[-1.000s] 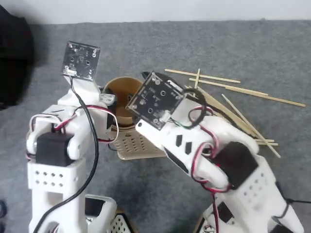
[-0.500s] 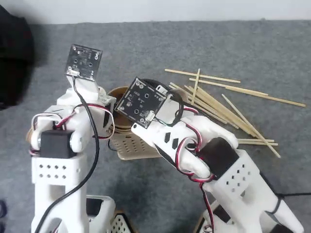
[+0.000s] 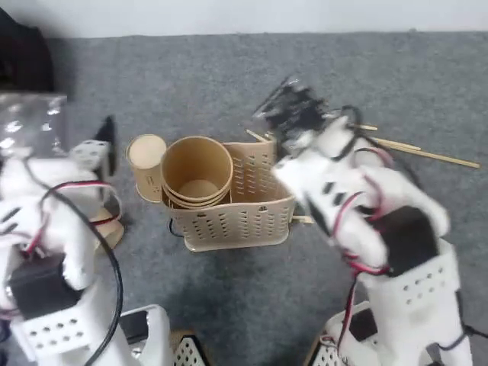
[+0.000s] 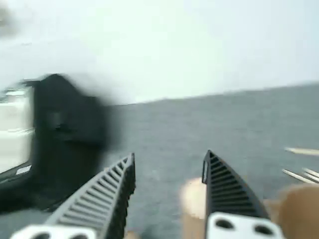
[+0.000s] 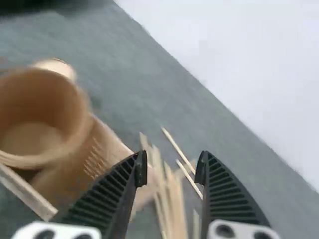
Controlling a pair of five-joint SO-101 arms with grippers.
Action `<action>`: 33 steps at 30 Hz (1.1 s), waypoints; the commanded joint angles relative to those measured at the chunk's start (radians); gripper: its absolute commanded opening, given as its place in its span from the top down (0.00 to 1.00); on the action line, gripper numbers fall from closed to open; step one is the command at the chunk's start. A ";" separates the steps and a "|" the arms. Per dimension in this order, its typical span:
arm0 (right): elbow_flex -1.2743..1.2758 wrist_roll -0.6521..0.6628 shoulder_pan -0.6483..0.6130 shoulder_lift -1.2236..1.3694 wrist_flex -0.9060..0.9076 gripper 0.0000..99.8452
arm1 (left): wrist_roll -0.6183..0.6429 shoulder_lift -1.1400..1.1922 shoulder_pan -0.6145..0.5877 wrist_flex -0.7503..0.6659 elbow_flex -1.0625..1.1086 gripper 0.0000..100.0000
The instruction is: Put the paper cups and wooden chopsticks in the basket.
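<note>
Nesting in basket (image 3: 236, 223), cups (image 3: 197, 169) apart from jaws.

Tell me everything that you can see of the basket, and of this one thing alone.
The basket is a beige rectangular container that looks like plastic, with rows of small holes in its walls. It stands upright on the grey surface between the two arms. A stack of paper cups sits open side up in its left end, as the high view shows it. One upside-down paper cup stands just outside that end; whether it touches the wall is unclear.
</note>
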 commanded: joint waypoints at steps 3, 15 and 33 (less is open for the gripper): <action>-0.054 0.176 0.196 0.004 0.119 0.82 | -0.083 -0.055 -0.074 -0.175 0.272 0.79; 0.092 0.327 0.513 0.179 0.093 0.82 | -0.038 -0.252 -0.292 -0.256 0.714 0.79; 0.034 0.313 0.696 0.734 0.088 0.82 | -0.035 -0.457 -0.299 -0.256 1.030 0.79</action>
